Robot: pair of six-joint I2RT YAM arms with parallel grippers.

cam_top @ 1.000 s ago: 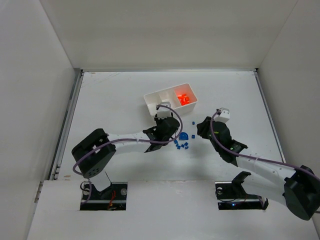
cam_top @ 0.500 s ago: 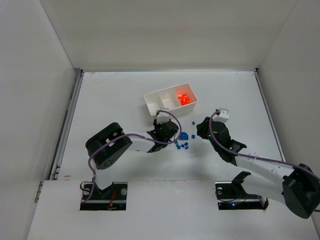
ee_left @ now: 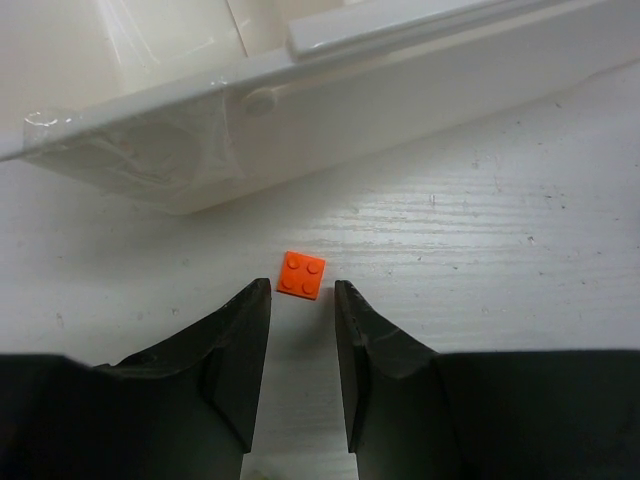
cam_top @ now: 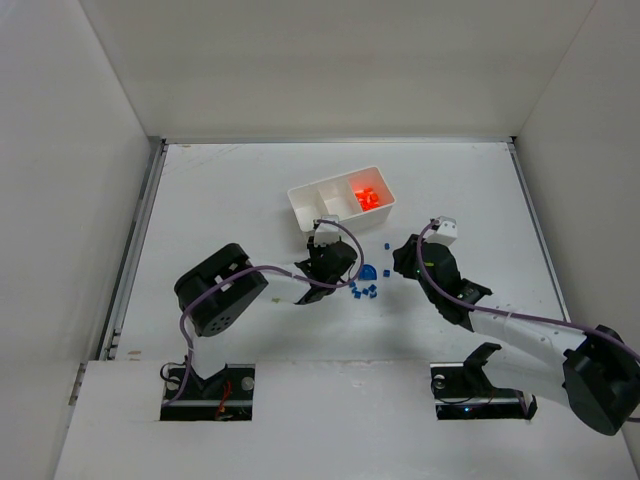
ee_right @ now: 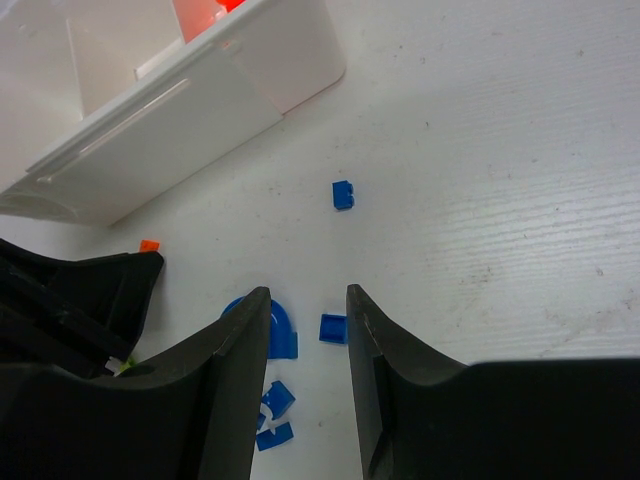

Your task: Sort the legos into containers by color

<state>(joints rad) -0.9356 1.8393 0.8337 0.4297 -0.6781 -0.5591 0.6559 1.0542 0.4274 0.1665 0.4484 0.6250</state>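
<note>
A small orange lego (ee_left: 302, 275) lies flat on the table just beyond the tips of my left gripper (ee_left: 302, 292), which is open and holds nothing; the brick is in line with the gap. The white tray (ee_left: 300, 110) is right behind it. From above, the left gripper (cam_top: 325, 262) sits below the tray (cam_top: 300, 215), whose right compartment holds orange legos (cam_top: 367, 197). My right gripper (ee_right: 305, 300) is open above the blue legos: a rounded piece (ee_right: 275, 330) by its left finger, a square one (ee_right: 333, 328) between the tips, one further off (ee_right: 343, 194), and several small ones (ee_right: 275, 415).
The blue legos (cam_top: 366, 288) lie between the two grippers, which are close together. The left gripper's black finger (ee_right: 90, 290) shows at the left of the right wrist view. White walls enclose the table on the left, right and far sides.
The left arm has reached down to the table, and its gripper has drawn slightly nearer and to the left. The right arm has barely moved.
</note>
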